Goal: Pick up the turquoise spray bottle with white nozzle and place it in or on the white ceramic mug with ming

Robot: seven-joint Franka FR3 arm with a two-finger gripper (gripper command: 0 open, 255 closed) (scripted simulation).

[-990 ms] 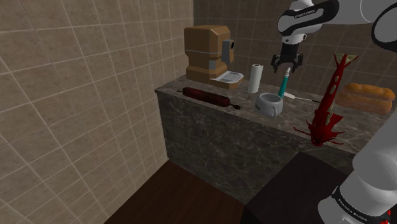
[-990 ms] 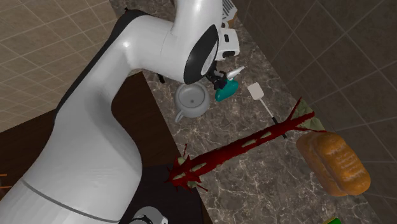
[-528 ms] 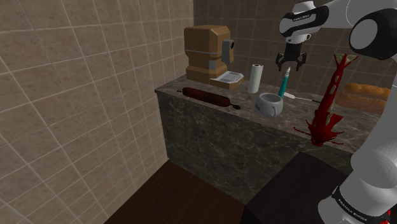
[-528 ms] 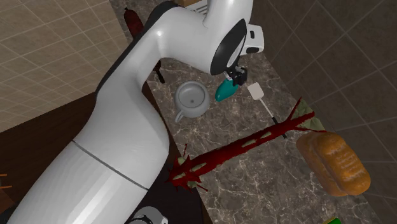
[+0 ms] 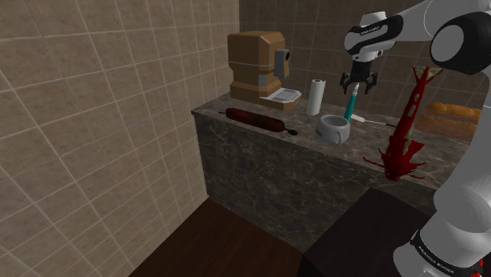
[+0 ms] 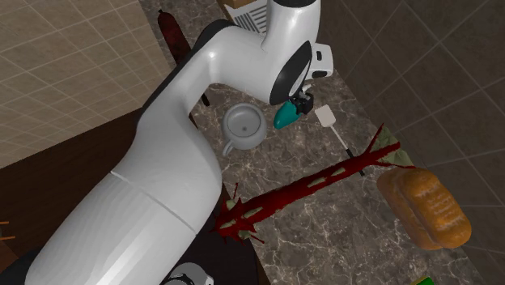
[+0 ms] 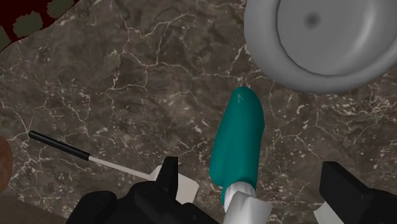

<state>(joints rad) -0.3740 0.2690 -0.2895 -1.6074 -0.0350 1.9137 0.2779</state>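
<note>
The black gripper [image 5: 358,83] hung nose-down over the worktop with its two fingers spread wide. In the wrist view they stood either side of the white nozzle without touching it, so nothing was gripped.

Between them the turquoise spray bottle [image 7: 238,137] stood upright on the dark marbled counter [image 7: 127,83], its base just beside the pale grey-white mug [image 7: 275,63]. The mug sat mouth-up, and I could see nothing inside it. A white-bladed spatula [image 6: 327,118] lay on the bottle's other side, near but apart.

To my eye only the approach was done. The hand was lined up over the bottle, but the bottle had not been picked up. What remained was to close the fingers on it, lift it clear, carry it the short way over the mug's rim and let go.
</note>
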